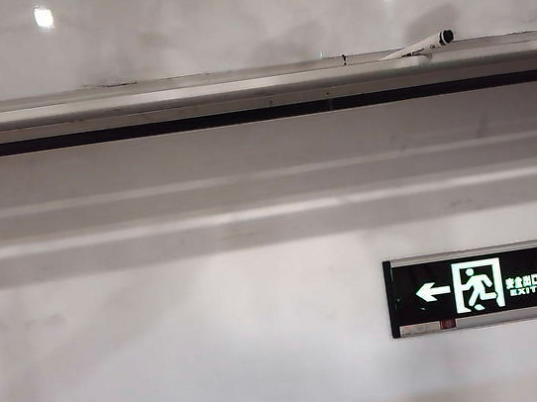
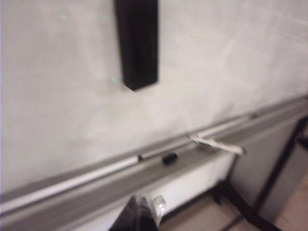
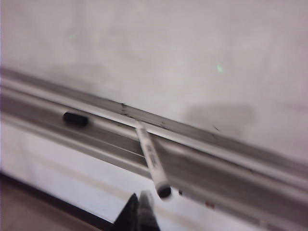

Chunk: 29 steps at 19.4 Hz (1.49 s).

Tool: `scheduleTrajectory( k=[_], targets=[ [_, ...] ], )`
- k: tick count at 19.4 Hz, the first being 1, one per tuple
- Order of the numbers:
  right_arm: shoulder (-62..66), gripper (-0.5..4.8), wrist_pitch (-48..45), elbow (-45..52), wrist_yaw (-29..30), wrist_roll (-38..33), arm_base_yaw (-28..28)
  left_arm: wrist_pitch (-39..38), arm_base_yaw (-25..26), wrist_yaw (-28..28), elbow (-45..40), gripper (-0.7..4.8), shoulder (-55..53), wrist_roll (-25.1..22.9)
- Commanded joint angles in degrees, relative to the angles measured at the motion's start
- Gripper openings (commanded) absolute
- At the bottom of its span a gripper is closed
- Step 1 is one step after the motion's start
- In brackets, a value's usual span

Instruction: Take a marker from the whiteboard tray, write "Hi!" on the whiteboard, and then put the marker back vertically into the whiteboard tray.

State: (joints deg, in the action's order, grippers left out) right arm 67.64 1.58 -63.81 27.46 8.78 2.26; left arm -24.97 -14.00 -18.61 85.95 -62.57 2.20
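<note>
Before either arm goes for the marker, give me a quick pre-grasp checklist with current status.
1. Marker on the tray, lying across it, black end past the front edge: ok.
2. Whiteboard free of writing: ok.
3. Right gripper near the marker, not touching: ok.
4. Right gripper open for grasp: not ok, shut.
5. Left gripper open: cannot tell, fingertips blurred.
6. Small black object on the tray clear of the marker: ok.
</note>
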Motion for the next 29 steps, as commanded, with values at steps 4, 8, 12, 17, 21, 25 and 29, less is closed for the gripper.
scheduleTrajectory(
  k=[4,8,12,17,21,25,29],
  targets=[
    [10.3,-0.01,-6.4,-2.1,12.0,2.7,1.3,4.5,-2.1,0.8,1.1,-0.05,0.0,0.0],
    [14.2,-0.01,-7.1,-6.1,11.5,2.9,2.3,4.9,-2.1,0.8,1.1,-0.05,0.0,-0.1],
    [15.7,2.22,-9.9,-7.5,12.9,2.8,4.0,4.9,-2.1,0.8,1.1,-0.05,0.0,-0.1],
    [19.0,2.55,-9.7,-7.5,16.0,2.8,4.4,4.0,-2.1,-4.8,1.1,-0.05,-0.6,-0.3],
    [21.7,2.53,-12.2,-7.5,14.9,2.8,4.3,-1.5,-2.1,-6.1,1.9,-0.05,-1.8,-0.2],
    [25.2,2.53,-15.8,-7.6,15.1,1.7,3.9,-3.0,-2.1,-14.9,2.7,-0.05,-2.5,-2.6],
    [25.7,2.53,-17.1,-7.6,15.8,1.5,3.8,-15.3,-2.1,-9.5,8.3,-0.05,-5.3,-5.8]
  ],
)
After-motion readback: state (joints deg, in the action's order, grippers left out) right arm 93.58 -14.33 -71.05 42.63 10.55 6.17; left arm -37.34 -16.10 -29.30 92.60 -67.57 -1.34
